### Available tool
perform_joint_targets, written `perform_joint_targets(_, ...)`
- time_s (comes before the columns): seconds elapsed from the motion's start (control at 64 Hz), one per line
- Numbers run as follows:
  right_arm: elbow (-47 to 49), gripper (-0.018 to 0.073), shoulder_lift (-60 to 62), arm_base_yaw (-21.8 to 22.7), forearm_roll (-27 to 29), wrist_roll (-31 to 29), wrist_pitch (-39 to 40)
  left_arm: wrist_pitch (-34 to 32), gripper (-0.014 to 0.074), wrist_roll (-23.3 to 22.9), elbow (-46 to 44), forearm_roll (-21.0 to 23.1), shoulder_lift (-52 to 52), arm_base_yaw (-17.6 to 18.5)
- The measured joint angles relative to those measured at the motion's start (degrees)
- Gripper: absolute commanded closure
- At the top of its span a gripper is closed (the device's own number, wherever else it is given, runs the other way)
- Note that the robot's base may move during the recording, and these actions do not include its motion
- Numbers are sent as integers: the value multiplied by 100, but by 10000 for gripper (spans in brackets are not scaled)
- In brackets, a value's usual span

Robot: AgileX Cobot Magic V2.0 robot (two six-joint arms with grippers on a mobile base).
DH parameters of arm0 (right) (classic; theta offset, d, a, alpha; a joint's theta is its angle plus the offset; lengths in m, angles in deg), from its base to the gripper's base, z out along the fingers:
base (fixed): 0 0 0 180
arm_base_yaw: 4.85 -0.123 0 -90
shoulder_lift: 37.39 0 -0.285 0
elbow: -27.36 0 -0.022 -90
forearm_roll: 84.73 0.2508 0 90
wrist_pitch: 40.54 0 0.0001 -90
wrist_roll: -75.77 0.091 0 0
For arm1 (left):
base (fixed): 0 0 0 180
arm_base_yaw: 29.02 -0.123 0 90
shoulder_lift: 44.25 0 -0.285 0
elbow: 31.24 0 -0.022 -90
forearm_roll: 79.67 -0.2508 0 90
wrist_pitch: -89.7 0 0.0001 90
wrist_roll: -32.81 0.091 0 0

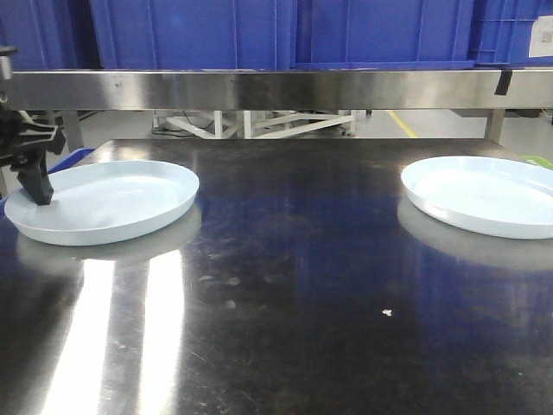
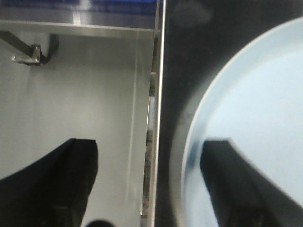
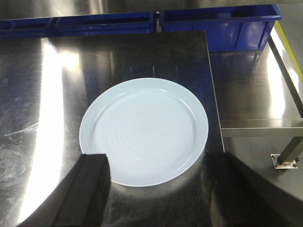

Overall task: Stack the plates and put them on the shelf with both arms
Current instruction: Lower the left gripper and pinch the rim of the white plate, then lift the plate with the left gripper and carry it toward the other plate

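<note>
Two pale blue-white plates lie on the dark steel table (image 1: 294, 285). The left plate (image 1: 104, 201) is near the table's left edge, and the right plate (image 1: 484, 194) runs off the right of the front view. My left gripper (image 1: 33, 177) is open and straddles the left plate's outer rim. In the left wrist view (image 2: 151, 182) one finger (image 2: 234, 187) is over the plate (image 2: 255, 109) and the other finger (image 2: 66, 184) hangs past the table edge. My right gripper (image 3: 163, 189) is open and empty, held above the near rim of the right plate (image 3: 144, 130). It is out of the front view.
A steel shelf rail (image 1: 259, 88) spans the back above the table, with blue bins (image 1: 285, 35) on it. Blue crates (image 3: 218, 26) stand past the right plate. A lower steel side surface (image 3: 255, 94) adjoins the table. The table's left edge (image 2: 158, 94) drops to the floor.
</note>
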Motion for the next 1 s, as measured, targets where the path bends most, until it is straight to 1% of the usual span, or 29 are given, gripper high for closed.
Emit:
perform_joint_targets(0.109, 0, 34, 0, 0, 0, 0, 0, 8, 97, 0, -4, 0, 0, 0)
perform_joint_targets(0.172, 0, 34, 0, 0, 0, 0, 0, 8, 155, 0, -4, 0, 0, 0)
perform_joint_targets(0.234, 0, 34, 0, 0, 0, 0, 0, 8, 266, 0, -4, 0, 0, 0)
perform_joint_targets(0.266, 0, 34, 0, 0, 0, 0, 0, 8, 361, 0, -4, 0, 0, 0)
perform_joint_targets(0.281, 0, 34, 0, 0, 0, 0, 0, 8, 423, 0, -13, 0, 0, 0)
perform_joint_targets(0.312, 0, 34, 0, 0, 0, 0, 0, 8, 509, 0, -13, 0, 0, 0)
perform_joint_targets(0.328, 0, 34, 0, 0, 0, 0, 0, 8, 535, 0, -13, 0, 0, 0)
perform_joint_targets(0.39, 0, 34, 0, 0, 0, 0, 0, 8, 480, 0, -13, 0, 0, 3)
perform_joint_targets(0.469, 0, 34, 0, 0, 0, 0, 0, 48, 510, 0, -54, 0, 0, 3)
perform_joint_targets(0.703, 0, 34, 0, 0, 0, 0, 0, 344, 508, 0, -361, 0, -114, 24)
perform_joint_targets(0.843, 0, 34, 0, 0, 0, 0, 0, 496, 508, 0, -661, 0, -317, 209)
perform_joint_targets(1.0, 0, 34, 0, 0, 0, 0, 0, 576, 508, 0, -973, 0, -391, 626)
